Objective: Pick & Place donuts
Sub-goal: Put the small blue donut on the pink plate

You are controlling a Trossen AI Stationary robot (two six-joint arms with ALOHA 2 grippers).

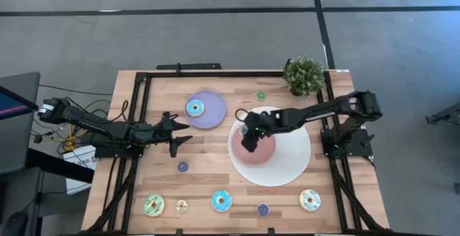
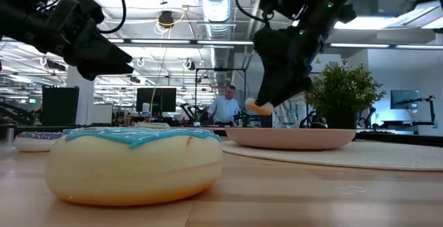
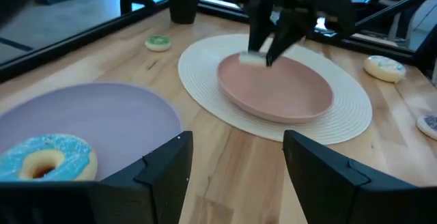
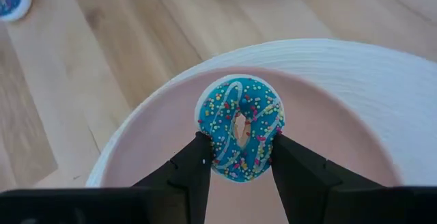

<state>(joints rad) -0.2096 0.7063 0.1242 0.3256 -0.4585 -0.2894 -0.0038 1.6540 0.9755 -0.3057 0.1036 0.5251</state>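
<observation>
Two arms were over the table. The right gripper (image 4: 237, 157) hung above the pink plate (image 1: 264, 152), its fingers (image 4: 194, 166) closed on a blue sprinkled donut (image 4: 240, 128) held roughly flat between them, clear of the plate surface in the low view. The pink plate sat on a larger white ribbed placemat (image 1: 291, 165). The left gripper (image 1: 177, 135) hovered above bare wood just beside the lilac plate (image 1: 213, 116), its jaws standing apart and holding nothing. A blue iced donut (image 1: 195, 108) lay on that lilac plate.

Along the near edge of the table lay a green donut (image 1: 154, 206), a small tan one (image 1: 182, 206), a blue donut (image 1: 221, 201), a small purple one (image 1: 263, 209) and a cream donut (image 1: 310, 200). Another small purple donut (image 1: 183, 167) lay near the left gripper, and a small green one (image 1: 261, 96) lay near the potted plant (image 1: 304, 75). No brand, label or readable writing showed anywhere.
</observation>
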